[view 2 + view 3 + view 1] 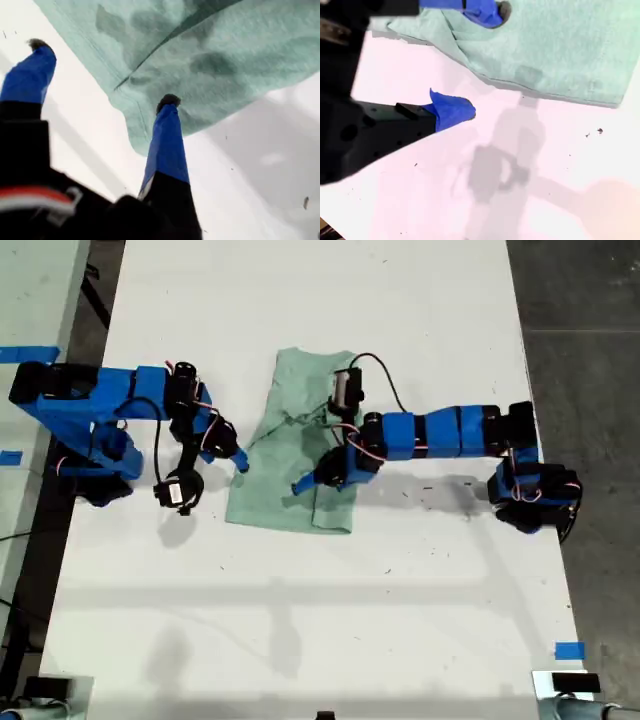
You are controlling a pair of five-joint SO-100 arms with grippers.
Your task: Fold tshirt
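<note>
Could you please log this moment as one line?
tshirt: partly folded on table | my first gripper: open, straddling tshirt edge | my second gripper: open, straddling tshirt edge

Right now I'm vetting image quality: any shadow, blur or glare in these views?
Exterior view: sharp, soft arm shadows on the table. First wrist view: dark shadow blotches on the tshirt, slightly soft. Second wrist view: table washed out, grey shadow across it.

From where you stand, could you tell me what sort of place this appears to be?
Most likely a robotics lab or workshop bench, not a home. A long white table stands on a grey concrete floor, blue tape markers are stuck to the surfaces, and two small blue arms work over a mint-green tshirt.
</note>
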